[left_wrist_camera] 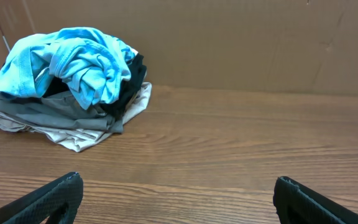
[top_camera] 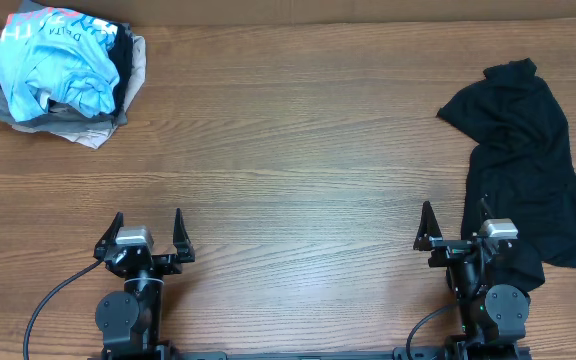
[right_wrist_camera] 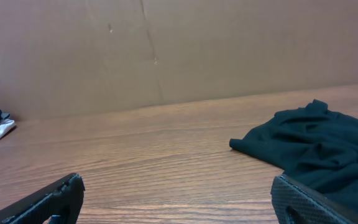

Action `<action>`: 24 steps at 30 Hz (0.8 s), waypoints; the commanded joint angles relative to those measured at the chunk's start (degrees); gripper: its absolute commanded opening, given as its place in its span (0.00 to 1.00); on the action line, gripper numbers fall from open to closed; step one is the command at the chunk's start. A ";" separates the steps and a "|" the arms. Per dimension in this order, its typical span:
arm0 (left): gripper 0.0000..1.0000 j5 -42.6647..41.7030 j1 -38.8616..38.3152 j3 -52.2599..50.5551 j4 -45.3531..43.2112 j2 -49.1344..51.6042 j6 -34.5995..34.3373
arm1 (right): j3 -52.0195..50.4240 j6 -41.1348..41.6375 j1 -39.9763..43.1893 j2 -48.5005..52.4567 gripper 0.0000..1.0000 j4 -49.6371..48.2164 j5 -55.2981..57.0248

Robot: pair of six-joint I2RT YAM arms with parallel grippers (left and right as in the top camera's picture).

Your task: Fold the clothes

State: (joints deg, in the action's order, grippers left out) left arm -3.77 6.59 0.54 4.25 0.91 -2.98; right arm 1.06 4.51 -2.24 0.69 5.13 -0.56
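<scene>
The black garment (top_camera: 528, 160) lies crumpled at the right side of the table, reaching from the far right down beside my right arm. It also shows at the right of the right wrist view (right_wrist_camera: 316, 149). No white tag is visible. My right gripper (top_camera: 455, 222) is open and empty at the front, its right finger next to the garment's near edge; its fingers frame bare wood (right_wrist_camera: 178, 186). My left gripper (top_camera: 148, 228) is open and empty at the front left, over bare wood (left_wrist_camera: 178, 186), far from the garment.
A pile of clothes (top_camera: 63, 75) with a light blue printed shirt on top of grey and tan garments sits at the far left corner, also in the left wrist view (left_wrist_camera: 73, 81). A brown cardboard wall (right_wrist_camera: 179, 50) backs the table.
</scene>
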 commanded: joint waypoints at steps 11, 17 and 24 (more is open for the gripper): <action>1.00 0.83 -0.24 -0.26 -0.44 -0.66 -0.35 | -0.59 0.20 0.24 -0.52 1.00 -1.70 1.36; 1.00 0.92 -0.24 1.49 -4.90 -0.61 1.68 | 2.95 0.15 0.24 -0.52 1.00 -2.54 1.33; 1.00 0.02 -0.24 13.38 -0.22 5.97 1.31 | 16.20 -2.29 0.24 1.66 1.00 6.75 2.27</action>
State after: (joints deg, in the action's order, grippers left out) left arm -3.79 6.59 7.07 3.49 3.75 -2.74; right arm 10.48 4.01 -2.24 1.30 10.74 0.54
